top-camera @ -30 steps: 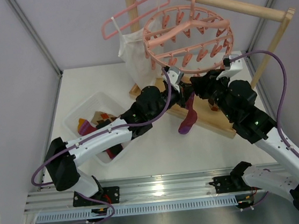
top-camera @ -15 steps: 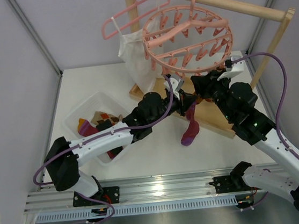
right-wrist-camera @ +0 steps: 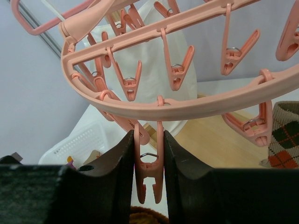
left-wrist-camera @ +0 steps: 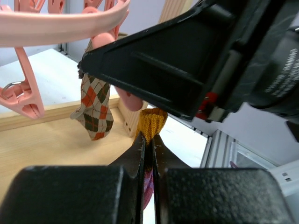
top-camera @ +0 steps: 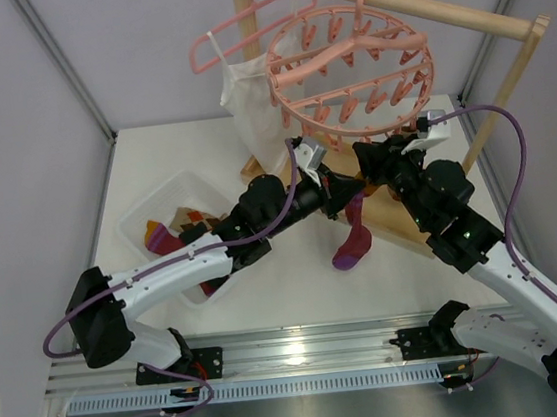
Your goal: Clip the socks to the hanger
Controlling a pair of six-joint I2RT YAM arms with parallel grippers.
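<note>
White link shells (top-camera: 165, 272), black joint housings (top-camera: 268, 205), purple cables (top-camera: 526, 155) alongside (one looped off each arm). Matte black, wedge-shaped tool fingers (left-wrist-camera: 135, 158); red tab (left-wrist-camera: 209, 100) and white strip (left-wrist-camera: 229, 70) behind the right tool (right-wrist-camera: 148, 140).

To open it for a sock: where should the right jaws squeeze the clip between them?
On the clip, squeeze the two upper legs, above the wire spring, with the gripper level, one jaw either side; its mouth hangs downward and squeezing there should spread it.
</note>
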